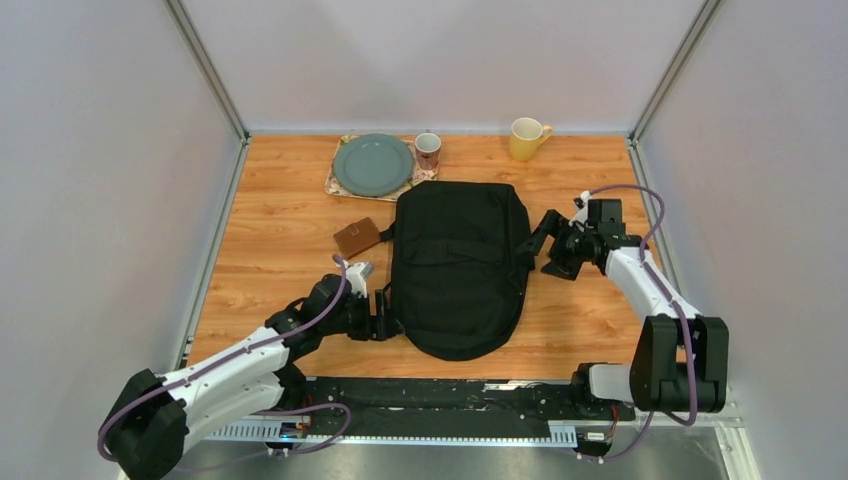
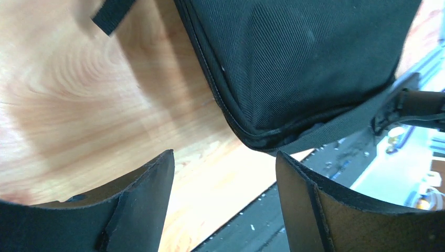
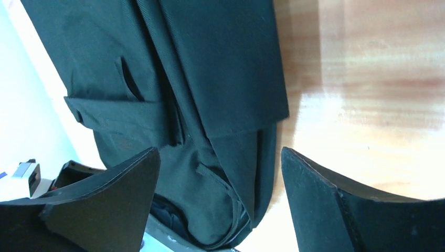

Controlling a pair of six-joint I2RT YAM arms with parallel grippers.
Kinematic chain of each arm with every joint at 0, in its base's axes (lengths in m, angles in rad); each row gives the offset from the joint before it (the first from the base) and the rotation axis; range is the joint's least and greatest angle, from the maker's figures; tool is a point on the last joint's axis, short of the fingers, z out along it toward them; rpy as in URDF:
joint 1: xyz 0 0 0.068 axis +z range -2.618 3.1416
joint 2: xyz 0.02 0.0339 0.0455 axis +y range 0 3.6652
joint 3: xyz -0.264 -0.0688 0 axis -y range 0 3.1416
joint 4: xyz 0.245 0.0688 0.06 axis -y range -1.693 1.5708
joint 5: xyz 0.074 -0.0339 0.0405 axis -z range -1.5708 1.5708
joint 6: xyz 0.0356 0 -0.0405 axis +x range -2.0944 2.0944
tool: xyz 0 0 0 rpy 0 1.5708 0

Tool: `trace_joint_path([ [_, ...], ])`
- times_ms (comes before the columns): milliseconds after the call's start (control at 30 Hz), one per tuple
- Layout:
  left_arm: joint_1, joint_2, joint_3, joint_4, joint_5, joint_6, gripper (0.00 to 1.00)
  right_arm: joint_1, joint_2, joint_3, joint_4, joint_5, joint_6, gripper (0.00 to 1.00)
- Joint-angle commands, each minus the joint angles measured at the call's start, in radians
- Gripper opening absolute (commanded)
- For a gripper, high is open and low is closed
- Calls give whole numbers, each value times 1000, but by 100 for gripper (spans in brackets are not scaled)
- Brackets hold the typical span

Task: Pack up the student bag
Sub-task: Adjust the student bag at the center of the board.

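Observation:
The student bag (image 1: 460,265) is a large black fabric backpack lying flat in the middle of the wooden table, its rounded end toward the arms. My left gripper (image 1: 385,322) sits at the bag's near left edge. In the left wrist view its jaws stand open with only bare wood between them (image 2: 224,173), and the bag's rounded corner (image 2: 294,68) lies just beyond the fingertips. My right gripper (image 1: 535,245) is at the bag's right side. Its jaws stand open (image 3: 220,173), nothing is gripped, and the bag's folded edge and strap (image 3: 178,79) lie ahead of them.
A small brown wallet-like item (image 1: 357,237) lies left of the bag. At the back are a grey-green plate (image 1: 372,164) on a patterned mat, a small mug (image 1: 428,150) and a yellow mug (image 1: 527,138). A loose black strap end (image 2: 113,13) rests on the wood.

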State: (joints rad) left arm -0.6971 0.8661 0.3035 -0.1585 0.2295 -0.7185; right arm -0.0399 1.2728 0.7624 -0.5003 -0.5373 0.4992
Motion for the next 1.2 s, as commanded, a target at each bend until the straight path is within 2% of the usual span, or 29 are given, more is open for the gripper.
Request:
trace_joint_path([
  [0,1,-61,-79,183,105,-176,78,109,78,145,-18,172,-60,89],
  [200,-7,-70,-150,387,145,-286,79,130,221,193,54,212,-53,91],
  [400,-80,-27,-170,488,90,-346,79,127,283,199,117,198,-56,92],
  [500,-113,10,-199,569,38,-381,79,129,316,187,160,131,-47,90],
  [600,-116,57,-222,646,31,-409,79,129,336,170,184,100,-31,78],
  [633,-117,71,-222,654,27,-414,79,127,338,164,193,85,-28,67],
  [700,-117,111,-218,672,24,-417,79,129,333,141,212,76,-13,59],
  [733,-119,125,-216,681,24,-417,79,129,327,134,218,76,-10,49],
  [800,-117,158,-199,695,22,-407,70,127,310,109,235,69,-2,39],
  [833,-116,168,-192,694,19,-403,68,129,304,100,238,69,1,28],
  [933,-116,209,-146,654,1,-362,52,129,272,63,247,74,22,9],
  [967,-117,218,-117,633,1,-348,41,127,260,52,250,74,30,6],
  [1033,-117,243,-86,603,-16,-306,32,127,214,6,259,94,65,0],
  [1067,-111,252,-52,582,-18,-288,20,129,192,-15,264,106,81,0],
  [1167,-87,298,47,481,-4,-213,1,124,90,-99,273,164,153,0],
])
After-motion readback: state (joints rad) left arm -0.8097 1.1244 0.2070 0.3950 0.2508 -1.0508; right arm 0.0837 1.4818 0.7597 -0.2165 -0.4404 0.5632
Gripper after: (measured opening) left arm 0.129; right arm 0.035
